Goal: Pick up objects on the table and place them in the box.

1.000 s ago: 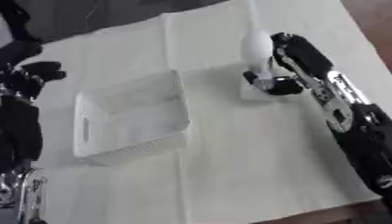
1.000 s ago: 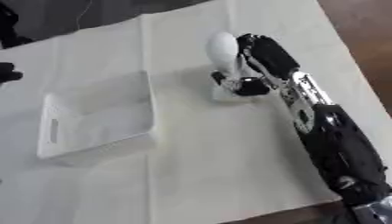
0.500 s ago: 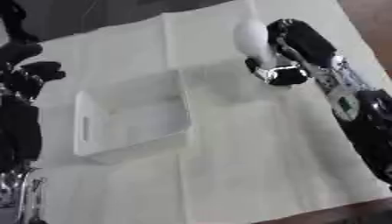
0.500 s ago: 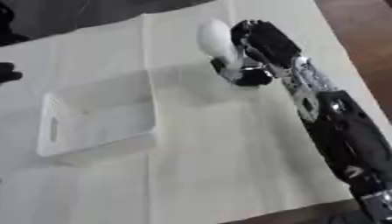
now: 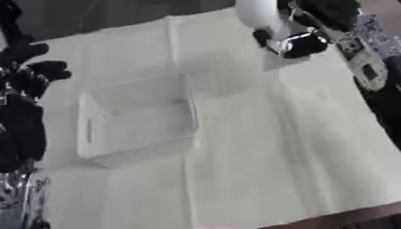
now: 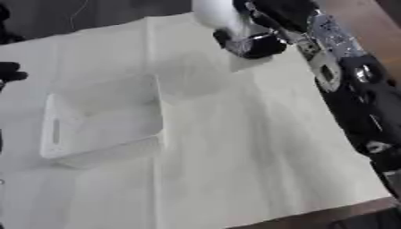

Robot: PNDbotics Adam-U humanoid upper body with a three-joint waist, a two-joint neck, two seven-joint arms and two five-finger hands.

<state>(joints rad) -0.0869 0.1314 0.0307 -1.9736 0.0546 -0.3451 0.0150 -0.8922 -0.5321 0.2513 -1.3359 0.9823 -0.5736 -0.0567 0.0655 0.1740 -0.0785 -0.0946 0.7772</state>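
Carry step: right hand curled around the white object, lifted off the tabletop, up and right of the box. Box looks empty. Next: swing left over the box, lower, release. Left hand idle left of box, relaxed.

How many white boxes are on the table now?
1. The white box stands on the left part of the cloth-covered table, with nothing visible inside. The right hand holds a white object near the far edge.
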